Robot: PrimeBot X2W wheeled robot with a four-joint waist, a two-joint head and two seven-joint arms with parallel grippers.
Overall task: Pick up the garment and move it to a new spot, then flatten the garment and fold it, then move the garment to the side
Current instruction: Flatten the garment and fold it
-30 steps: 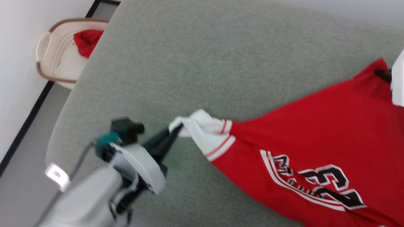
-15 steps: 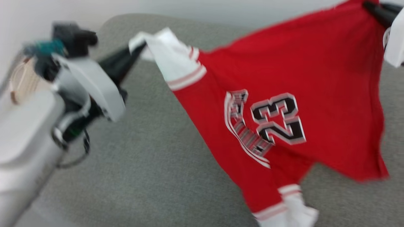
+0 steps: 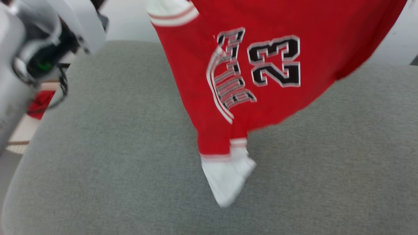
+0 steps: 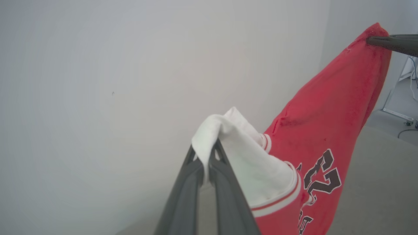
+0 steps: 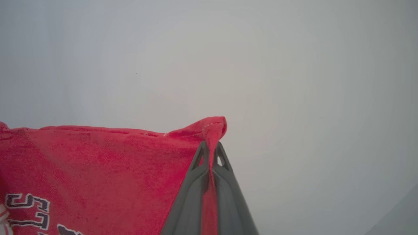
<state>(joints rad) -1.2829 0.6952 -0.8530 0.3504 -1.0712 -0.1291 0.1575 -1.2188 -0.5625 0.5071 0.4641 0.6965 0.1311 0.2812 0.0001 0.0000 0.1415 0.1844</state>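
and the large red sports jersey, white sleeves, striped trim, black lettering edged in white, is up in the air, spread between both arms above the grey fabric-covered cushion surface. in the left wrist view the left gripper has its 2 long dark fingers pinched tight on the bunched white sleeve cuff, cloth spilling over the tips and down the right side of the fingers. over in the right wrist view the right gripper is clamped on a red corner of the jersey, a little peak of fabric poking up past the fingertips, and the top edge of the cloth runs off to the left of that view. the left wrist camera also catches that right gripper at the top right, dark fingers coming in from the edge and biting the red corner. from the head camera, blurred, the jersey hangs down from the top of the frame with the number 23 facing the camera and the arched lettering just to its left. the other white sleeve dangles lowest, over the middle of the cushion; whether it touches, i cannot tell. the pale left forearm and wrist sit in the upper left corner. beyond the cushion's left edge there's a cream basket with a small plain red cloth in it. plain pale wall behind both grippers.
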